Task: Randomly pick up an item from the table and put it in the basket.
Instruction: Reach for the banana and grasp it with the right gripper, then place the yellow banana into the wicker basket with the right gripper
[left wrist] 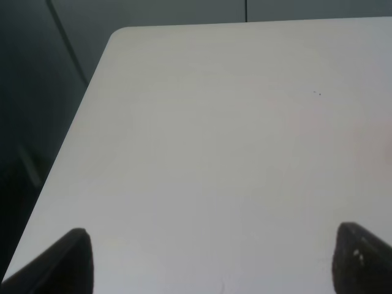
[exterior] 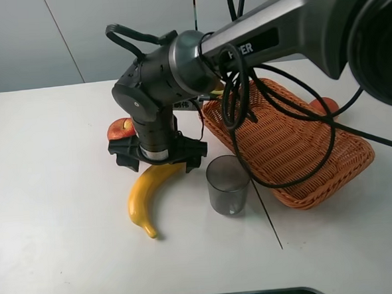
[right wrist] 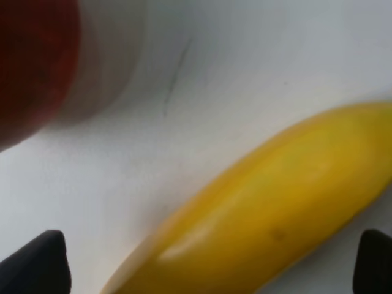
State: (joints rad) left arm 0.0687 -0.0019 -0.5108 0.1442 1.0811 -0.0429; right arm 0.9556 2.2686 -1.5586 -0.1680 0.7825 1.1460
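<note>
1. The banana (exterior: 151,195) lies flat on the tabletop (exterior: 54,229), beside the cup (exterior: 227,185) and outside the basket (exterior: 295,141).
2. The right jaws are released, spread wide over the banana's end nearest the apple (exterior: 120,129).
3. The left jaws are released, above the tabletop near a corner.

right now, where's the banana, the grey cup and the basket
banana (exterior: 143,193), exterior high view, middle of its curved body
grey cup (exterior: 227,186), exterior high view, its side wall
wicker basket (exterior: 292,144), exterior high view, bare woven floor
</note>
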